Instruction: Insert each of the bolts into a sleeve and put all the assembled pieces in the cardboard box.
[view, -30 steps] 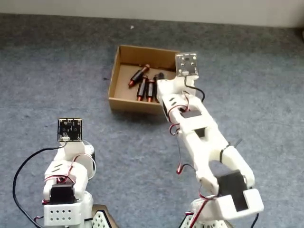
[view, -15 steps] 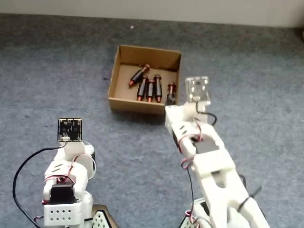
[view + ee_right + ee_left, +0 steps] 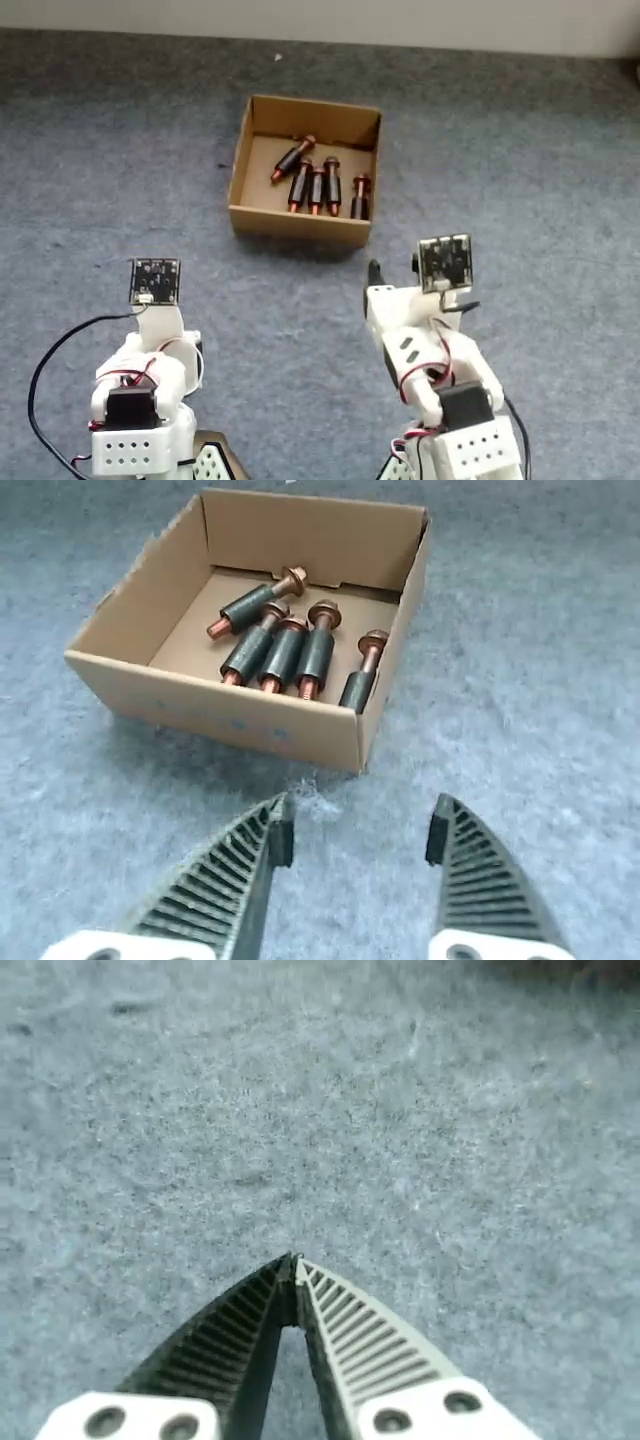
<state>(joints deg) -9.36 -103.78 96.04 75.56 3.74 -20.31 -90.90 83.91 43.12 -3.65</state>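
We are looking down on the cardboard box (image 3: pixel 300 222), which is sitting open toward the far middle of the carpet (image 3: pixel 120 150). It is holding five assembled pieces, each a copper-coloured bolt (image 3: pixel 322 610) pushed through a black sleeve (image 3: pixel 315 658). Going left to right, the first piece (image 3: pixel 292 158) is lying tilted, its head pointing toward the far wall. The second piece (image 3: pixel 299 186), third piece (image 3: pixel 317 190) and fourth piece (image 3: pixel 331 185) are lying side by side, heads toward the far wall. The fifth piece (image 3: pixel 359 197) is lying slightly apart, close to the right wall.

The left gripper (image 3: pixel 294 1265) is hanging over bare carpet at the near left, well apart from the box, its fingers pressing together tip to tip on nothing. The right gripper (image 3: pixel 355 830) is hanging just short of the box's near wall, jaws standing wide apart with nothing between them.

From above, the left camera board (image 3: pixel 155 281) is covering its gripper, and the right camera board (image 3: pixel 445 262) is covering all but two dark fingertips. The sleeves are hiding most of each shaft, and in the right wrist view the box's near corner is cutting off the fifth piece's lower end. The near edge of the high view is cropping both arm bases.

We are seeing grey, short-piled carpet everywhere, a light speck (image 3: pixel 278 57) beyond the box, and a pale strip (image 3: pixel 320 18) running along the far edge.
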